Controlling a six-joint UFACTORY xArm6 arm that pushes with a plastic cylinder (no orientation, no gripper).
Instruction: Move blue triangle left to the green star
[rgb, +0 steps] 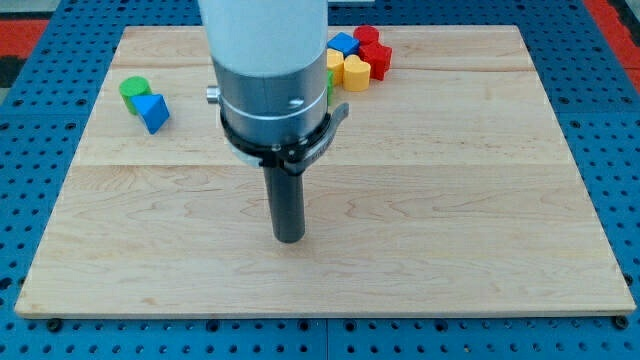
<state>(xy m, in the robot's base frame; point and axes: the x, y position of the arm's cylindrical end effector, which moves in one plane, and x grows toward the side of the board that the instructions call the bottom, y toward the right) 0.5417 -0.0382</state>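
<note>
My tip (289, 237) stood mid-table, well apart from the blocks.
The blue triangle (153, 111) lay toward the view's upper left; no claw showed.

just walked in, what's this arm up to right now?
It's a block-pushing run: the job is to slide the blue triangle to the left of the green star. My tip sits near the middle of the wooden board, touching no block. The blue triangle lies far off at the view's upper left, right against a green round block. A cluster at the view's top holds a blue block, a yellow heart and red blocks. The arm hides most of a green piece there, probably the star.
</note>
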